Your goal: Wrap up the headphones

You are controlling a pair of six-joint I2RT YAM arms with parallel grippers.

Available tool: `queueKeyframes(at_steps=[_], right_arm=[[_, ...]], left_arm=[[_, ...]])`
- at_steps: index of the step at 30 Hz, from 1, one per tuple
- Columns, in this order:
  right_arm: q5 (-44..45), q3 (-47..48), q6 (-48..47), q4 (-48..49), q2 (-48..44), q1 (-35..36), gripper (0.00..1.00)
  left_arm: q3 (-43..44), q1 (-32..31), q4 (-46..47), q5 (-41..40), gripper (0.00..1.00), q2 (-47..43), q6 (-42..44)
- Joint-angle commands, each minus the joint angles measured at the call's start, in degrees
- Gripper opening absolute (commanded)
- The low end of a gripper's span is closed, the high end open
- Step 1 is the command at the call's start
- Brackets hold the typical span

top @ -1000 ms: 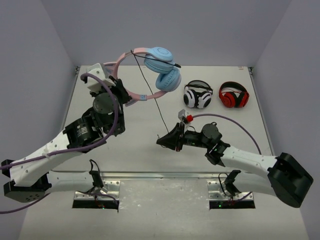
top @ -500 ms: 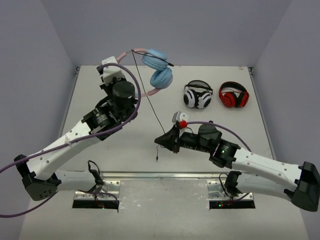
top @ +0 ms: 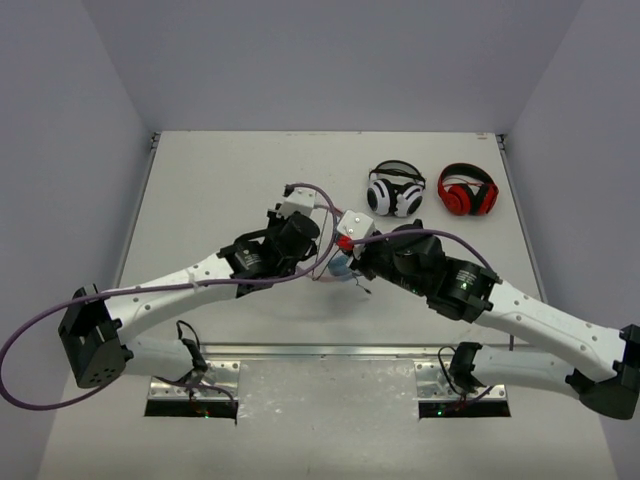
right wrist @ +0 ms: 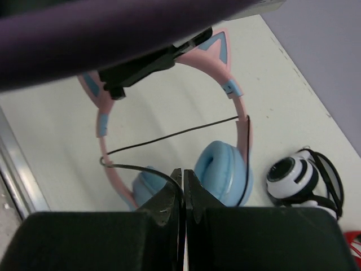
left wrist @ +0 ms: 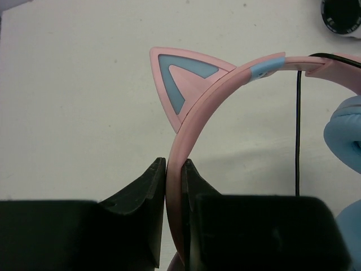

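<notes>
Headphones (right wrist: 221, 169) now over table (top: 200, 180) centre, edges distant

Table (top: 200, 180) open left, white headset (top: 396, 192) and red headset (top: 468, 190) (close together) far right

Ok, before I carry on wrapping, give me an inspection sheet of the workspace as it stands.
Surface: off-white table, no spills seen.
Job's things: pink cat-eared headphones with light blue ear cups, held between both arms at mid-table.
Clutter: white-and-black headphones and red-and-black headphones, side by side at the far right, apart from the arms.
Grippers: left gripper shut on the pink headband below a cat ear; right gripper shut, seemingly pinching the thin black cable.
Cables: the thin black cable crosses between the headband's sides; a thick purple arm cable fills the top of the right wrist view.
Surroundings: plain grey walls on three sides; nothing else seen.
</notes>
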Motion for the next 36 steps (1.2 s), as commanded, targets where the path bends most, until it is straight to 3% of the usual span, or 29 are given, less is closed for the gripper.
queueKeyframes(at_steps=[1,8,9,10,12,16,18,20,24,26,27,28,33,36], right_arm=[[8.74,3.0,-10.15,-1.71,-0.44,0.19,0.03],[12.43,1.15,-12.8,2.42,-0.61,-4.81,0.09],[14.52,0.8,-12.45,4.16,-0.44,-5.78,0.3],[15.59,0.62,-12.27,5.05,-0.26,-6.31,0.31],[14.64,0.88,-11.83,5.5,-0.09,-7.97,0.3],[9.98,4.48,-9.9,4.18,1.93,-14.74,0.14],[10.15,5.45,-10.42,4.7,3.51,-16.06,0.17],[9.71,7.38,-10.77,4.62,4.66,-18.0,0.27],[7.34,11.51,-10.07,3.57,7.38,-20.55,0.31],[4.98,12.39,-9.11,2.78,8.61,-20.64,0.25],[4.27,12.83,-8.84,2.08,9.05,-20.73,0.07],[3.74,12.75,-8.14,1.72,9.4,-20.73,0.01],[3.03,9.41,-6.3,4.79,11.34,-21.95,0.01],[0.49,10.72,-4.36,5.24,13.27,-25.11,0.01]], left_arm=[[0.15,-1.56,0.98,3.94,0.0,-1.75,-1.45],[-6.35,-3.58,3.16,6.58,0.0,-10.87,-3.83],[-6.54,-3.75,2.74,6.58,0.0,-11.68,-4.0],[-6.63,-3.76,2.47,6.41,0.0,-12.29,-4.09],[-6.63,-4.45,1.77,6.23,0.0,-13.96,-4.18],[-6.01,-5.95,0.19,6.84,0.0,-15.81,-3.48],[-5.05,-6.83,-2.09,7.02,0.0,-15.82,-3.56],[-4.7,-7.62,-4.02,7.72,0.0,-15.82,-3.21],[-3.73,-8.15,-6.67,9.21,0.0,-15.11,-3.04],[-3.64,-8.32,-6.85,9.92,0.0,-15.2,-3.38],[-3.64,-8.41,-6.67,10.1,0.0,-15.46,-3.47],[-3.73,-8.41,-5.8,10.27,0.0,-15.9,-3.56],[-2.15,-8.41,-5.88,12.73,0.0,-18.19,-3.04],[-1.44,-8.5,-5.1,19.99,0.0,-20.9,-0.85]])
